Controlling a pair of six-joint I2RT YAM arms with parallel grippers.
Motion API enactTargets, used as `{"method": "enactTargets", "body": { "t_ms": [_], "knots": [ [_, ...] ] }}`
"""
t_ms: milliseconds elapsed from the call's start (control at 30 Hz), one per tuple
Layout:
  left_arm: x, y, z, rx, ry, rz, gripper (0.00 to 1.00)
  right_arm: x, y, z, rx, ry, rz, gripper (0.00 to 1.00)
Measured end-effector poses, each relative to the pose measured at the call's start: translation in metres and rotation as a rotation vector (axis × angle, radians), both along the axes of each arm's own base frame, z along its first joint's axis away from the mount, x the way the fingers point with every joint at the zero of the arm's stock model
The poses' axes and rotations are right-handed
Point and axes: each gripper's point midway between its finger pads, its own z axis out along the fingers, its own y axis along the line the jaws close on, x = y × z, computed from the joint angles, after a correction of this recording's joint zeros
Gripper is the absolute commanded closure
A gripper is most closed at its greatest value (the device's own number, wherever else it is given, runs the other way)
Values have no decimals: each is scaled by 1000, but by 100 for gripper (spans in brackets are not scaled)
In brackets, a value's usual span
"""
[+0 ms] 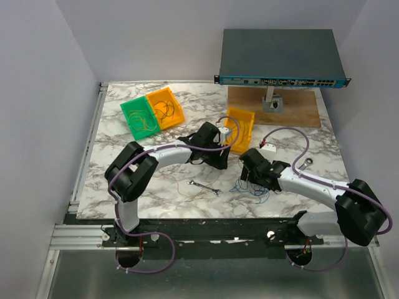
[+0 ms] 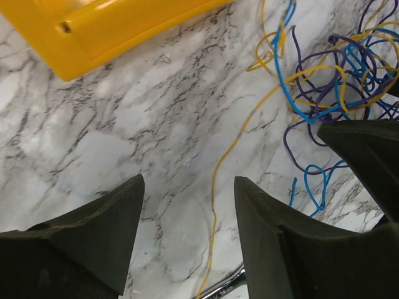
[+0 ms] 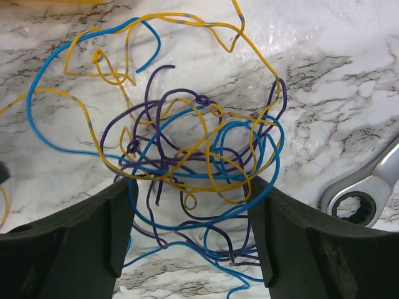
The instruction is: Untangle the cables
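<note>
The cables [image 3: 193, 143] are a loose tangle of thin blue, yellow-orange and purple wires on the marble table. My right gripper [image 3: 192, 187] is open, with its fingers [image 3: 93, 237] on either side of the tangle's near edge, low over it. In the top view the tangle [image 1: 252, 187] lies beside the right gripper [image 1: 252, 173]. My left gripper [image 2: 187, 184] is open and empty, and a single yellow strand [image 2: 215, 199] runs between its fingers. The tangle [image 2: 330, 75] lies to its upper right. In the top view the left gripper [image 1: 217, 157] sits just left of the right one.
A silver wrench [image 1: 204, 187] lies front centre, and a second wrench [image 3: 368, 193] lies right of the tangle. A green bin [image 1: 138, 117] and an orange bin [image 1: 165, 107] hold wires at the back left. A third orange bin [image 1: 242, 124] stands near a network switch [image 1: 280, 59].
</note>
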Motion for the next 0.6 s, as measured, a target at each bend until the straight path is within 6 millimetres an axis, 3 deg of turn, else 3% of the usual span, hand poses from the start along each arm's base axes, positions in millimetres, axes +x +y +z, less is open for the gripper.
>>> {"method": "enactTargets", "body": {
  "t_ms": [100, 167, 200, 433, 500, 600],
  "knots": [
    [-6, -9, -6, 0, 18, -27, 51, 2, 2, 5, 17, -19, -2, 25],
    [-12, -13, -8, -5, 32, -44, 78, 3, 3, 7, 27, -28, -4, 29],
    [-14, -15, -8, -12, 38, -47, 100, 4, 3, 9, 33, -34, -8, 31],
    [-15, -18, -6, -32, 35, -40, 100, 1, -1, 9, 64, -55, -55, 34],
    [-18, -10, -4, -30, 27, -20, 100, -1, -6, 6, 70, -54, -85, 33],
    [-23, 8, 17, -52, -10, 21, 100, -4, -13, 0, 84, -48, -139, 33]
  ]
}}
